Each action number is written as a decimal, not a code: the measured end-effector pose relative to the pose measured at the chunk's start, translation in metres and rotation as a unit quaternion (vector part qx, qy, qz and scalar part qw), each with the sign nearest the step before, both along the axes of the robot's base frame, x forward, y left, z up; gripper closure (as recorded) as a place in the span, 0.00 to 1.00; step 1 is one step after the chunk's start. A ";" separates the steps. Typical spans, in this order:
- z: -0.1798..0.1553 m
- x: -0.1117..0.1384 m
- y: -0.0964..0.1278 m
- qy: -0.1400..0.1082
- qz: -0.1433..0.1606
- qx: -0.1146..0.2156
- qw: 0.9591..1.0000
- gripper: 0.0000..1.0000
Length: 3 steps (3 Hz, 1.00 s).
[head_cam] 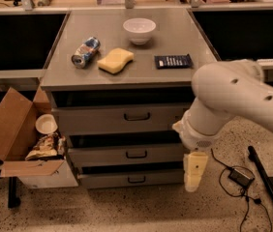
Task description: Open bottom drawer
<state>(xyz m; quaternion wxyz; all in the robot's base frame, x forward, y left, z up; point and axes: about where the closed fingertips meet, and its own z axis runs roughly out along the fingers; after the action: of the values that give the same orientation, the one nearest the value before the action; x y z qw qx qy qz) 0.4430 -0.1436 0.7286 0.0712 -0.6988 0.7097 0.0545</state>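
The grey cabinet has three drawer fronts. The bottom drawer [131, 179] is the lowest and narrowest, with a small dark bar handle [136, 179]. It looks closed or nearly so. My gripper [193, 172] hangs from the white arm [233, 100] at the right end of the bottom drawer's front, pointing down towards the floor. It is well to the right of the handle and holds nothing I can see.
On the cabinet top are a white bowl [139, 30], a crushed can [85, 51], a yellow sponge [115, 60] and a dark packet [173, 61]. An open cardboard box [22, 144] with rubbish stands left of the drawers. Cables and a black bar [267, 187] lie on the floor at right.
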 end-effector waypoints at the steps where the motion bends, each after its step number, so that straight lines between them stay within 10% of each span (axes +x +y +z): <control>1: -0.037 -0.014 0.015 0.019 0.041 -0.011 0.999 0.00; 2: -0.132 -0.025 0.010 0.038 0.064 -0.031 0.997 0.00; 3: -0.131 -0.026 0.010 0.039 0.063 -0.031 0.997 0.00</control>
<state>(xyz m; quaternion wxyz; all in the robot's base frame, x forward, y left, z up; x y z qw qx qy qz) 0.4170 -0.1336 0.5973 0.0182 -0.7417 0.6675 0.0636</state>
